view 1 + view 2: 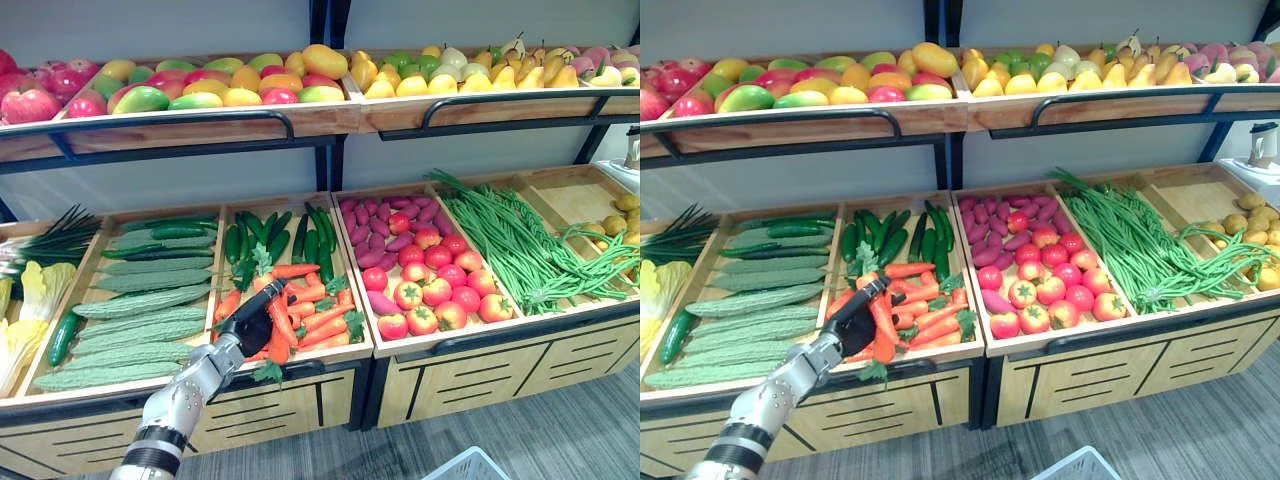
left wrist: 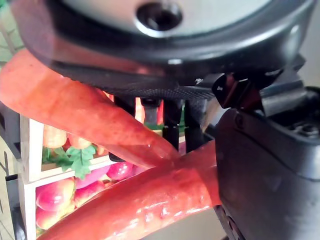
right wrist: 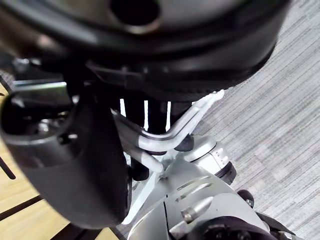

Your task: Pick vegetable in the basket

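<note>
A two-tier wooden produce stand (image 1: 330, 118) spans the scene. Its upper shelf is stacked with apples, mangoes (image 1: 240, 80) and pears. The lower tier is split into compartments: bitter gourds and cucumbers (image 1: 150, 290) on the left, then a carrot pile (image 1: 315, 305) with dark cucumbers behind it, then tomatoes (image 1: 440, 280) with small purple sweet potatoes behind them, then long green beans (image 1: 510, 240).

The silver-grey left arm (image 1: 185, 395) rises from the lower left at a slant and reaches over the front edge of the stand. The left hand (image 1: 248, 322) is at the front left of the carrot compartment, palm turned toward the pile. In the left wrist view its fingers (image 2: 170, 120) are curled, and with the thumb they clamp two carrots (image 2: 100, 122) that cross each other against the palm. Whether those carrots are clear of the pile cannot be told.

A corner of the white basket (image 1: 468, 466) shows at the bottom edge, below the tomato compartment. In the right wrist view the right hand (image 3: 75, 165) has its fingers hooked round the basket's white handle (image 3: 176, 131), above the grey floor (image 3: 280, 100).
</note>
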Robot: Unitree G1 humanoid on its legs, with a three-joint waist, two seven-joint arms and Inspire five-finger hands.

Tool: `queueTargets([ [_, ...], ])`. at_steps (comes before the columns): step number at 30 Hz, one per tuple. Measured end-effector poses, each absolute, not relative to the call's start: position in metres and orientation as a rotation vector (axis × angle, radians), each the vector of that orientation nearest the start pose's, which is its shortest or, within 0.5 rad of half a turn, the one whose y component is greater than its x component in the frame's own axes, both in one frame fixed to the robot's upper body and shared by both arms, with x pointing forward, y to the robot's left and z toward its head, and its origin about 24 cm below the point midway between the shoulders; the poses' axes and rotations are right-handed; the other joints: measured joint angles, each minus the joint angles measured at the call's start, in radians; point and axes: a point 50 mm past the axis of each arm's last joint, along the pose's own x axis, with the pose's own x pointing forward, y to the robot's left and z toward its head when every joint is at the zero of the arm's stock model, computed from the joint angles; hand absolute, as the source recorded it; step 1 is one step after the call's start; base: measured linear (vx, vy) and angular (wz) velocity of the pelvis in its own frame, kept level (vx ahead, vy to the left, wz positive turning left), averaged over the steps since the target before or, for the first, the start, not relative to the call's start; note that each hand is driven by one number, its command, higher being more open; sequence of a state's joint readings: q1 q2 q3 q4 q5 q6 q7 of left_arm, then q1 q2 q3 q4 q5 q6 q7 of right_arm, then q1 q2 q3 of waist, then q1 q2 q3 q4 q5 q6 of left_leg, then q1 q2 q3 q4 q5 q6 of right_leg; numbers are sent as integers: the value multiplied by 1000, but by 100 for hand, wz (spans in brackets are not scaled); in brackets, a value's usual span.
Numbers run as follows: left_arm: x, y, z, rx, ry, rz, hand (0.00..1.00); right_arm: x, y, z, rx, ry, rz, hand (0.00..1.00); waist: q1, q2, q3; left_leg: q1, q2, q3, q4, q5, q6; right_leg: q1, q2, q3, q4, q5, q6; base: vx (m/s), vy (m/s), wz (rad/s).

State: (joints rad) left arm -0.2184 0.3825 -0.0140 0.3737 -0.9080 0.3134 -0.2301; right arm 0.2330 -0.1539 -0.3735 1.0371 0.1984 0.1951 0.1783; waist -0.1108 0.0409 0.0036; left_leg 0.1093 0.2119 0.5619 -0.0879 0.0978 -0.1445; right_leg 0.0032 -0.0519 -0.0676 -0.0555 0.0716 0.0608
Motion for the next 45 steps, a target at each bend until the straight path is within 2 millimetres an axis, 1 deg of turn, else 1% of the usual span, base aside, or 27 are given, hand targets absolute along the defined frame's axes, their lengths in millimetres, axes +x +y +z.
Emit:
queueTargets([
  [10, 284, 209, 12, -585, 372, -199, 0, 12, -243, -164, 392, 1308, -467, 0, -9, -1, -1, 9, 1, 11, 0, -6, -6, -1, 3, 16, -1, 0, 0, -27, -27, -4],
  [15, 289, 194, 17, -590, 371, -254, 0, 5, -242, -164, 455, 1298, -531, 0, -21, 0, -1, 7, 2, 11, 1, -6, -6, -10, 5, 20, 11, -6, -2, -38, -34, -1],
  [17, 295, 185, 23, -620, 342, -272, 0, 4, -241, -165, 490, 1284, -555, 0, -33, -3, 2, 4, 10, 16, 16, -12, -8, -41, 10, 34, 70, -35, -4, -34, -66, -17],
  [18, 299, 179, 31, -626, 302, -282, 0, 6, -238, -165, 508, 1274, -563, 0, -33, -12, 10, -8, 23, 16, 70, -36, -4, -66, 11, 56, 113, -57, -7, -27, -96, -39],
  [19, 300, 177, 37, -626, 278, -294, 0, 8, -237, -165, 516, 1267, -564, 0, -31, -21, 15, -18, 29, -9, 112, -52, 17, -77, 11, 75, 134, -64, -8, 5, -124, -83],
  [20, 302, 175, 48, -628, 224, -312, 0, 14, -236, -166, 521, 1255, -553, 0, -23, -37, 23, -42, 35, -98, 195, -86, 70, -96, 14, 128, 164, -70, -13, 32, -117, -116],
  [21, 306, 171, 59, -652, 174, -336, 0, 18, -238, -165, 515, 1243, -549, 0, -15, -41, 30, -62, 38, -193, 262, -119, 94, -112, 21, 178, 188, -70, -14, 24, -87, -121],
  [22, 308, 167, 65, -663, 152, -348, 0, 21, -241, -164, 510, 1236, -548, 0, -10, -42, 38, -66, 38, -235, 282, -135, 93, -116, 25, 198, 196, -71, -15, 6, -4, -106],
  [23, 310, 161, 74, -678, 118, -375, 0, 22, -246, -163, 501, 1231, -554, 0, -7, -34, 44, -61, 38, -293, 300, -167, 89, -126, 33, 228, 210, -73, -13, -31, 84, -89],
  [24, 311, 153, 86, -697, 75, -417, 0, 22, -250, -161, 495, 1223, -562, 0, -6, -23, 48, -51, 37, -362, 307, -200, 77, -133, 48, 257, 223, -74, -10, -40, 143, -101],
  [25, 310, 146, 98, -703, 31, -455, 0, 23, -251, -161, 493, 1219, -565, 0, -4, -23, 48, -37, 31, -409, 304, -220, 58, -148, 57, 287, 243, -78, -1, -45, 156, -81],
  [26, 309, 144, 103, -705, 11, -472, 0, 23, -251, -161, 494, 1215, -564, 0, -3, -26, 50, -31, 26, -421, 302, -227, 52, -158, 58, 300, 253, -80, 5, -54, 167, -68],
  [27, 307, 141, 110, -701, -16, -494, 0, 26, -250, -161, 498, 1205, -560, 0, -1, -27, 52, -21, 16, -417, 300, -238, 39, -167, 60, 322, 264, -80, 17, -75, 166, -57],
  [28, 306, 140, 115, -697, -36, -510, 0, 29, -248, -160, 505, 1188, -554, 0, -1, -33, 56, -12, 6, -392, 298, -258, 28, -179, 59, 347, 270, -77, 31, -102, 219, -65],
  [29, 306, 140, 117, -694, -44, -514, 0, 32, -247, -159, 505, 1172, -547, 0, -1, -33, 57, 3, 1, -351, 290, -288, 16, -190, 58, 370, 267, -69, 46, -98, 194, -55],
  [30, 306, 140, 118, -693, -48, -513, 0, 35, -246, -159, 504, 1163, -542, 0, -1, -32, 57, 9, 0, -331, 285, -306, 6, -196, 59, 380, 266, -66, 52, -111, 224, -59],
  [31, 306, 141, 118, -689, -51, -510, 0, 39, -242, -159, 510, 1151, -533, 0, 1, -43, 63, 17, -15, -297, 286, -324, -3, -199, 51, 410, 256, -56, 66, -132, 224, -66],
  [32, 306, 142, 119, -684, -51, -509, 0, 39, -238, -159, 513, 1144, -521, 0, 9, -55, 66, 20, -33, -266, 293, -336, 10, -194, 32, 426, 231, -40, 75, -142, 214, -68],
  [33, 306, 143, 119, -681, -54, -508, 0, 38, -236, -159, 514, 1143, -519, 0, 11, -59, 65, 23, -40, -252, 298, -342, 15, -192, 21, 427, 216, -33, 79, -147, 221, -73],
  [36, 305, 148, 126, -661, -89, -511, 0, 34, -232, -159, 513, 1136, -520, 0, 18, -60, 63, 36, -71, -165, 329, -377, 32, -191, -23, 433, 142, 33, 72, -70, 168, -82],
  [37, 305, 148, 128, -654, -96, -517, 0, 33, -232, -160, 519, 1137, -527, 0, 21, -59, 63, 50, -71, -130, 336, -388, 34, -193, -36, 407, 122, 53, 50, -12, 160, -92],
  [39, 305, 152, 129, -647, -108, -521, 0, 31, -231, -160, 535, 1134, -543, 0, 22, -58, 65, 82, -62, -78, 339, -401, 29, -202, -68, 259, 142, 67, 13, 14, 122, -72],
  [40, 305, 154, 130, -647, -115, -525, 0, 31, -231, -160, 543, 1135, -550, 0, 22, -57, 63, 88, -58, -71, 336, -402, 28, -210, -71, 231, 158, 66, 9, 73, 64, -48],
  [41, 305, 158, 136, -646, -150, -534, 0, 30, -230, -161, 556, 1143, -562, 0, 21, -58, 55, 90, -46, -52, 334, -407, 19, -242, -64, 192, 207, 61, 12, 90, 21, -27],
  [42, 305, 160, 138, -641, -164, -537, 0, 30, -230, -161, 564, 1143, -569, 0, 21, -55, 54, 90, -45, -52, 335, -407, 16, -245, -58, 186, 209, 62, 18, 126, 9, -27],
  [44, 304, 168, 144, -611, -193, -525, 0, 30, -236, -159, 567, 1134, -604, 0, 33, -44, 45, 82, -23, -55, 334, -403, 8, -241, -31, 186, 166, 84, 49, 114, -25, -24],
  [45, 304, 171, 145, -598, -197, -517, 0, 32, -241, -158, 559, 1124, -616, 0, 37, -39, 43, 81, -18, -57, 332, -403, 8, -240, -25, 186, 154, 91, 56, 81, -39, -19],
])
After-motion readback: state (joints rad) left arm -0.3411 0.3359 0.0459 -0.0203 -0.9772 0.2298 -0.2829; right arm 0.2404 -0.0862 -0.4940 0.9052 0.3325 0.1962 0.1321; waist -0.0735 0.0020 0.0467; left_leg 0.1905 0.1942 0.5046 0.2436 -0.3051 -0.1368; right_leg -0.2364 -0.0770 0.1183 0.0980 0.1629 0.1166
